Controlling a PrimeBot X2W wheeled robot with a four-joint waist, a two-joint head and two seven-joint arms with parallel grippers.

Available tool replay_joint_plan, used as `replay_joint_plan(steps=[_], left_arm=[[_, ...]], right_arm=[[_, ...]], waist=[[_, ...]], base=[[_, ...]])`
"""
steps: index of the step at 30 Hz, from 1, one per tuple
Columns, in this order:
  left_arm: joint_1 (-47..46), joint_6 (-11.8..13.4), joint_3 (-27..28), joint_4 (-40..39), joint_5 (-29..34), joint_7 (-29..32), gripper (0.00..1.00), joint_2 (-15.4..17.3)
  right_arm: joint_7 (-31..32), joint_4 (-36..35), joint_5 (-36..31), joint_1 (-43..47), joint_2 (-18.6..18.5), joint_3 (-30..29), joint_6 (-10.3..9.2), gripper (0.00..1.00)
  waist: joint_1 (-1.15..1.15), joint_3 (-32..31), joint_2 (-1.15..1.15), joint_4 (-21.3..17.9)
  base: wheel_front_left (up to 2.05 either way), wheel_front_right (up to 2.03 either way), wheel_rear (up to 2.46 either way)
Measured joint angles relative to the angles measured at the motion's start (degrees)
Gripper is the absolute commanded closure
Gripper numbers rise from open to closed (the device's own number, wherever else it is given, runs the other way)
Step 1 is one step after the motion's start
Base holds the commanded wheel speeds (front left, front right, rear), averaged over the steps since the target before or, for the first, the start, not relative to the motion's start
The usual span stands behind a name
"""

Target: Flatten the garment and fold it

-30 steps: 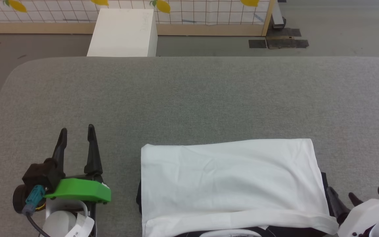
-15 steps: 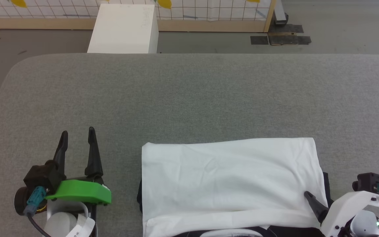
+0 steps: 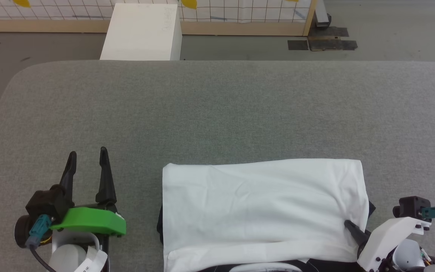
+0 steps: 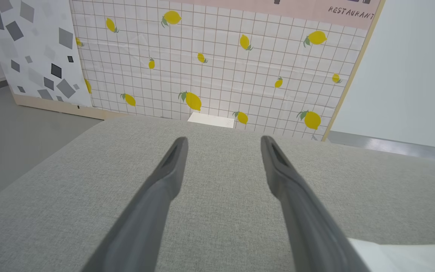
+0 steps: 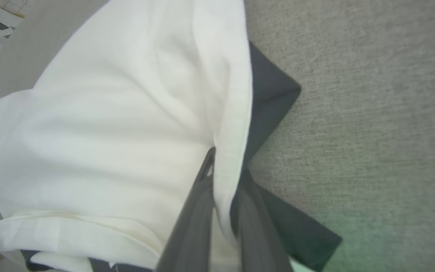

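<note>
At four o'clock, right gripper [image 3: 349, 226] clamps its jaws on the garment [image 3: 263, 204] edge; at eight, left gripper [image 3: 87, 158] holds jaws apart.

Inspection recorded one garment [image 3: 263, 204], white with black parts. There were two grippers, the left gripper [image 3: 88, 151] and the right gripper [image 3: 350, 227]. One grey padded table [image 3: 217, 113], one white box [image 3: 142, 32] beyond its far edge and one lemon-print panel [image 4: 210, 64] were also counted.

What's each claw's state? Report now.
Left claw: open, holding nothing.
Right claw: closed on the garment at its right edge.
</note>
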Motion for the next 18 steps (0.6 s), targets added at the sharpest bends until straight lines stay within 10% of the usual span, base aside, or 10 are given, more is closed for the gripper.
replay_joint_plan(steps=[18], left_arm=[[0.01,-0.73,0.69,0.32,0.73,0.0,0.0,-0.21]], right_arm=[[-4.58,-1.51,-9.79,0.52,0.77,-20.94,0.04,1.0]], waist=[[0.0,0.05,0.0,-0.79]], base=[[0.0,0.0,0.0]])
